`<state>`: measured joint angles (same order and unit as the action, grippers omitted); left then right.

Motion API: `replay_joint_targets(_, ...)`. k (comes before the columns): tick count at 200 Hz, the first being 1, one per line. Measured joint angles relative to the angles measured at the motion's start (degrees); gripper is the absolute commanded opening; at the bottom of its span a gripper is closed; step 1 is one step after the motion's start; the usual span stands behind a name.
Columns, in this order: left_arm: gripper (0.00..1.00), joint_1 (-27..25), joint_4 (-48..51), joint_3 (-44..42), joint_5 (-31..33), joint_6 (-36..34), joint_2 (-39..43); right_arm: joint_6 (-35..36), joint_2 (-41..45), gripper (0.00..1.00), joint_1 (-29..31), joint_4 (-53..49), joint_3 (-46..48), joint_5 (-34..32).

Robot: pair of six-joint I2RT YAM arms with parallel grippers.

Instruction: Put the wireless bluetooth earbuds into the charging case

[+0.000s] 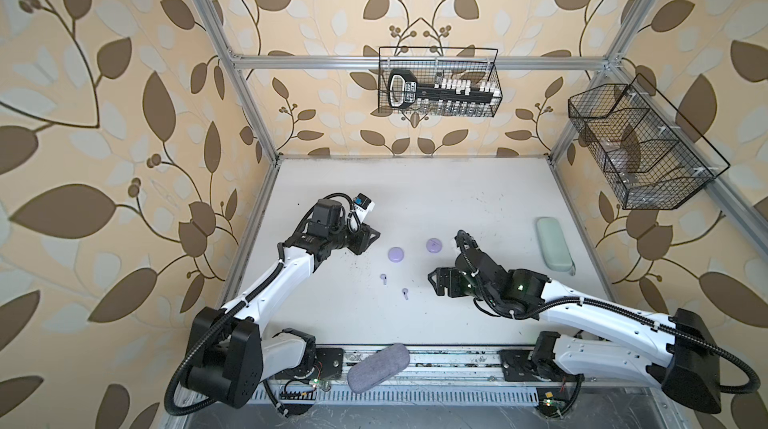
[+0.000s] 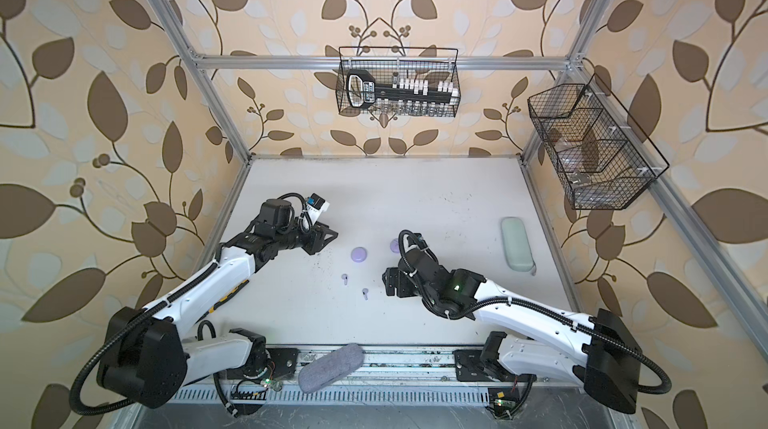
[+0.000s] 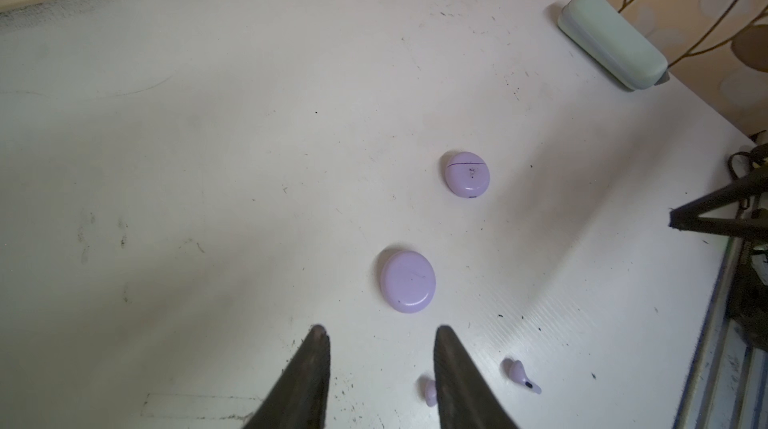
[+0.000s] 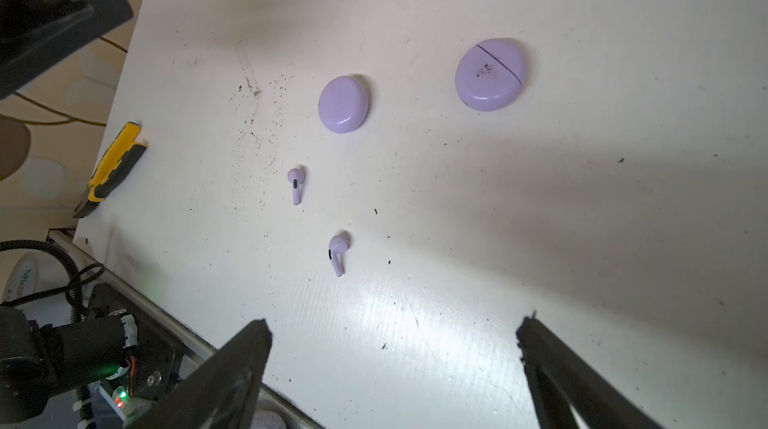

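Centre of the frame, on the white counter (image 1: pixel 478 198): the plain case (image 1: pixel 395 254) to the left and the seamed case (image 1: pixel 434 245) to the right, both round lavender charging shells, lie flat and apart with lids down, so nothing can go in until you open one. Just below them in both top views the upper earbud (image 1: pixel 383 278) and the lower earbud (image 1: pixel 405 293) lie loose on their sides, clear of each other and of the cases, in the open strip between your two arms where either could likely reach them. Your left gripper (image 3: pixel 382 330) hangs left of the plain case with its jaws a modest way apart and nothing between them, pointed at that case, which suggests you mean to steady or open it from this side. Your right gripper (image 4: pixel 394 323) hovers at lower right of the pair, jaws spread wide and empty, its camera looking straight over both of them; that spread looks far more than such small pieces need, so expect to narrow it before a pick. The stems lie flat on the counter, which leaves little to pinch and a fair chance of one skidding away. A mint-green case (image 1: pixel 555 244) at right and a grey fabric case (image 1: pixel 378 366) on the front rail lie well clear and seem to play no part.
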<state>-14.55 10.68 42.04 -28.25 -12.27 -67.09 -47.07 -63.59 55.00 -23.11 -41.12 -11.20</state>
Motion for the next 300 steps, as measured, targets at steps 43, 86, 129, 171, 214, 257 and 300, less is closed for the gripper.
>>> replay_joint_targets(43, 0.45, 0.0, -2.0, -6.3, -2.1, -1.9, 5.9, 1.8, -5.9, 0.94, 0.0, -0.6, -4.3, -0.4)
replay_joint_targets(86, 0.45, 0.0, -3.4, -9.1, -3.0, -2.9, 7.4, 5.4, -14.2, 0.91, 1.0, -2.4, -11.6, -2.4)
replay_joint_targets(129, 0.45, 0.0, -5.1, -11.0, -3.2, -4.1, 7.3, 9.6, -23.6, 0.86, 1.4, -4.9, -19.6, -5.3)
replay_joint_targets(171, 0.45, 0.0, -6.3, -11.5, -3.3, -4.3, 7.3, 12.3, -32.5, 0.80, 1.5, -6.3, -26.7, -6.5)
replay_joint_targets(214, 0.45, 0.4, -6.8, -12.2, -3.7, -4.7, 7.9, 13.9, -40.5, 0.74, 1.5, -6.3, -32.5, -7.0)
replay_joint_targets(257, 0.46, 0.8, -7.1, -12.4, -4.2, -4.7, 8.0, 15.4, -45.7, 0.69, 1.3, -5.7, -36.2, -6.7)
replay_joint_targets(300, 0.46, 1.2, -7.5, -12.4, -4.2, -4.5, 8.0, 16.2, -47.8, 0.64, -0.3, -4.2, -36.6, -5.7)
